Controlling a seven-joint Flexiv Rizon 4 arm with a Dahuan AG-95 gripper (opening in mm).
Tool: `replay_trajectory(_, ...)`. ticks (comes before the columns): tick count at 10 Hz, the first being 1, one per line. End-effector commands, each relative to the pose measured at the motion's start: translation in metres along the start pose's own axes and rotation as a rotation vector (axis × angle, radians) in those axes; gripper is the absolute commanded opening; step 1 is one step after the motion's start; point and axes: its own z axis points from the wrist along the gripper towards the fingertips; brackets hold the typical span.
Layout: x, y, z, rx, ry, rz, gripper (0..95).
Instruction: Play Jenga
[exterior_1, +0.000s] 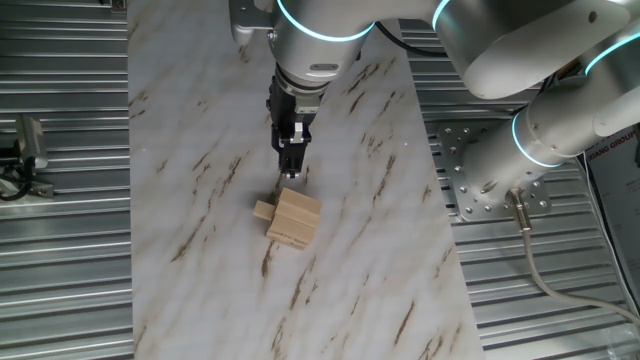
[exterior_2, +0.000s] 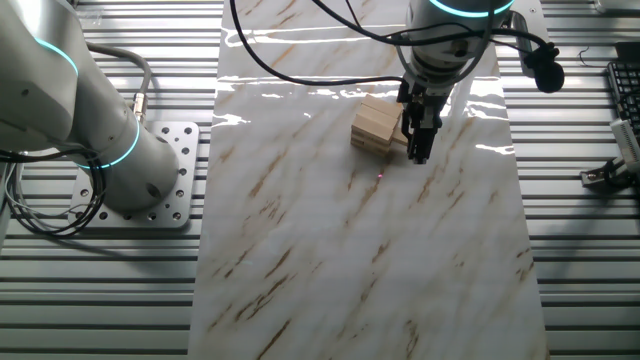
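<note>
The block stack (exterior_1: 294, 219) is sitting mid-table (exterior_1: 200, 150), one block (exterior_1: 263, 210) sticking out sideways. The gripper (exterior_1: 292, 170) is hanging just beside the stack, fingers narrow, seemingly holding nothing. Judged step: opening the gripper for a grasp. Next move is requiring gentle, level contact. Fingertip gap and layer count are proving hard to make out.

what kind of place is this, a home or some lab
Most likely a robotics lab: a robot arm bolted to a ribbed metal bench, a marble-patterned sheet as work surface, and loose cables.
</note>
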Motion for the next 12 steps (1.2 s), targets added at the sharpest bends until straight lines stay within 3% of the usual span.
replay_trajectory(1, 0.0000, 0.0001, 0.0001, 0.018, -0.127, -0.046, 0.0)
replay_trajectory(2, 0.0000, 0.0001, 0.0001, -0.005, -0.127, -0.037, 0.0)
replay_trajectory(12, 0.0000, 0.0001, 0.0001, -0.002, -0.128, -0.039, 0.0)
